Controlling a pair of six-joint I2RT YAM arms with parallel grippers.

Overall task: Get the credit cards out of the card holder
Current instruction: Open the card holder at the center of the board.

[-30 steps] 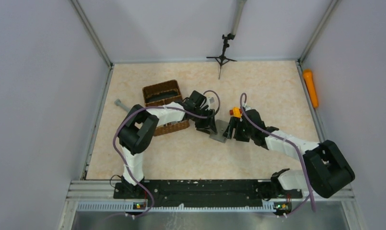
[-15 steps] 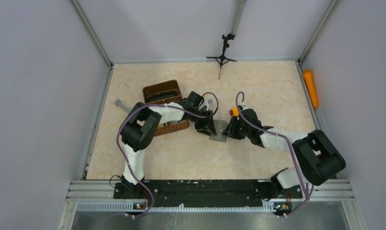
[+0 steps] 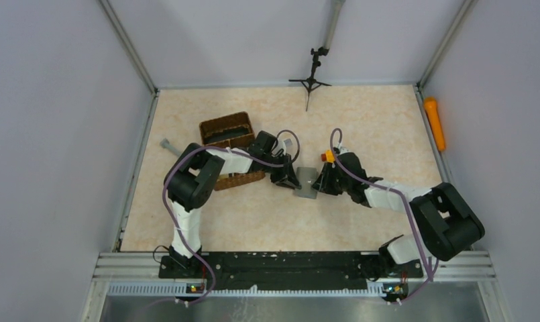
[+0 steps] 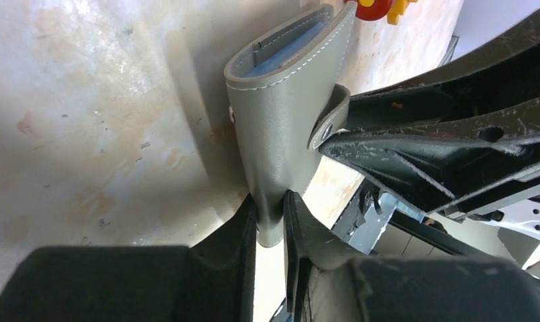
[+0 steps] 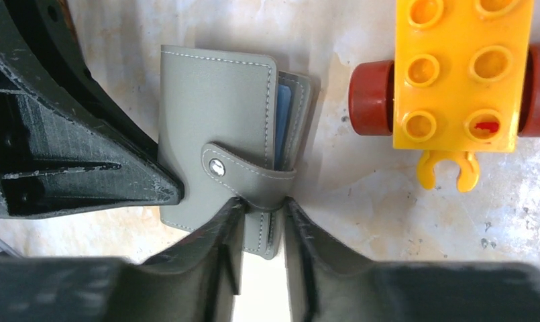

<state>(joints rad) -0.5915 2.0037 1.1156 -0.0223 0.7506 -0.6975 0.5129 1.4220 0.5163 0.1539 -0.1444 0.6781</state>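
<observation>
Beige marbled tabletop (image 3: pixel 253 221). At its centre, the flat grey stitched leather card holder (image 3: pixel 307 182), folded closed; my left claw (image 4: pixel 270 216) pinches one edge, my right claw (image 5: pixel 262 221) pinches the strap edge, beside a yellow-orange toy brick (image 5: pixel 465 67).

card holder (image 5: pixel 213 121): grey, white stitching | brick (image 5: pixel 465 67): yellow | wheels (image 5: pixel 371 97): red | table (image 3: pixel 361 121): beige marbled

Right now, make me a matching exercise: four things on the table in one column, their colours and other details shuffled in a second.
Things:
1 card holder
2 toy brick
3 wicker basket
4 tripod

Descriptions:
A brown, woven
B grey, folded
C black, farthest back
D yellow, red wheels

Pairs: 1-B; 2-D; 3-A; 4-C
</observation>
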